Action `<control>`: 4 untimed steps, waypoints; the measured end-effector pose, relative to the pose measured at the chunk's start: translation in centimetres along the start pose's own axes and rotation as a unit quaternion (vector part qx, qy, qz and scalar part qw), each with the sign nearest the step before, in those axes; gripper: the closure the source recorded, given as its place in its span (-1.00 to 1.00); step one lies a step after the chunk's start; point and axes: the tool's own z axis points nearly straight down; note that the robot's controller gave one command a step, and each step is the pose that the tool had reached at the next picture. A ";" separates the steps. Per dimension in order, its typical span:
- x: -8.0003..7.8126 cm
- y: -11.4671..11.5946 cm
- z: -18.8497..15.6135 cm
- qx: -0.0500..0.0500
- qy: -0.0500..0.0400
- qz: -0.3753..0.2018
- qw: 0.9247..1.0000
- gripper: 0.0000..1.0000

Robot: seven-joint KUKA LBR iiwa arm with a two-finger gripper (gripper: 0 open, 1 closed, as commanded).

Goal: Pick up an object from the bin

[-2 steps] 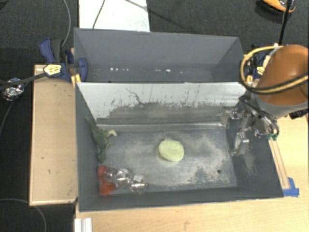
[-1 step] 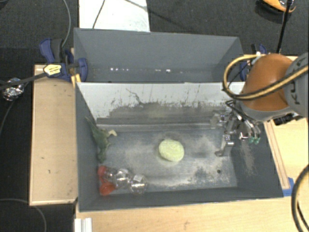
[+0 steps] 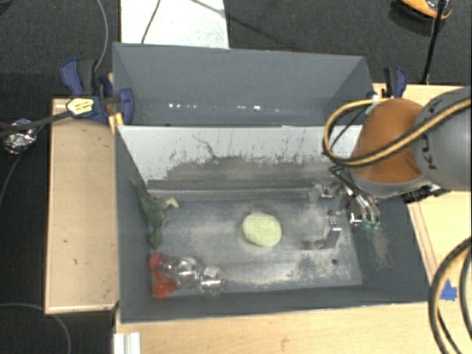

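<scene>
Pale green lump (image 3: 262, 229) mid-floor in the bin (image 3: 243, 87), near and left of the gripper (image 3: 330, 227); nothing seen in the gripper, its opening impossible to tell. Best to centre over the lump, descend straight and close gently on its rounded sides, keeping clear of the green toy lizard (image 3: 155, 216) and clear-and-red clutter (image 3: 184, 275) farther left.

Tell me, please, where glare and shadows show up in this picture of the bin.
In the camera view, small bright glints dot the bin's back wall; the clear plastic piece in the near-left corner shines white; the floor has a pale sheen around the green lump; a faint dark patch lies under the claw.
</scene>
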 end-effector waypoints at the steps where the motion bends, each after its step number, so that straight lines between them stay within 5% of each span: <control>1: 0.7 1.1 1.9 0.000 0.000 -0.038 0.999 -1.00; 2: 1.2 1.4 1.7 0.001 -0.002 -0.017 1.000 -1.00; 3: 3.4 5.2 1.7 0.000 -0.001 0.012 1.000 -1.00; 4: 4.0 7.6 1.8 0.000 -0.001 0.011 1.000 -1.00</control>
